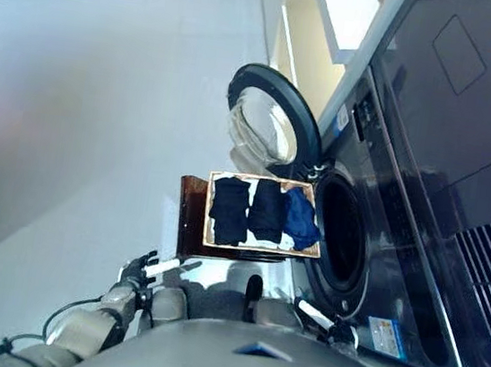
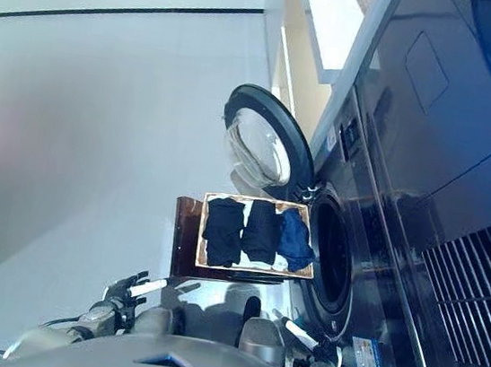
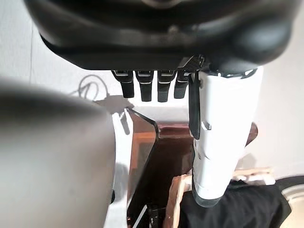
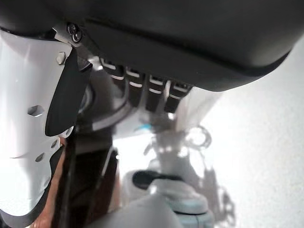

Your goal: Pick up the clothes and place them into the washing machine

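One washer (image 1: 422,216) stands at the right of the head views, dark-fronted, its round door (image 1: 267,123) swung wide open toward the left so the drum opening (image 1: 340,232) shows as a dark hole. Just beside that opening, on the floor side, sits one low brown stand (image 1: 191,217) carrying one shallow wooden tray (image 1: 209,210). Three pieces of clothing lie side by side in the tray: two black ones (image 1: 229,209) (image 1: 267,209) and one blue one (image 1: 301,216) nearest the drum, with a strip of white cloth (image 1: 265,239) showing along their near edge. None of the clothes is in the drum, and neither hand touches them. The left hand (image 1: 148,268) shows low in the head views, short of the stand, its fingers (image 3: 142,88) hanging relaxed and its white-covered thumb (image 3: 221,142) straight, holding nothing; past them its wrist view shows the stand and a black garment (image 3: 237,204). The right hand (image 1: 327,323) shows low beside the washer front, its fingers (image 4: 154,90) likewise loose, the thumb (image 4: 33,123) out to the side, and nothing in its grasp. The floor (image 1: 81,126) around is pale.
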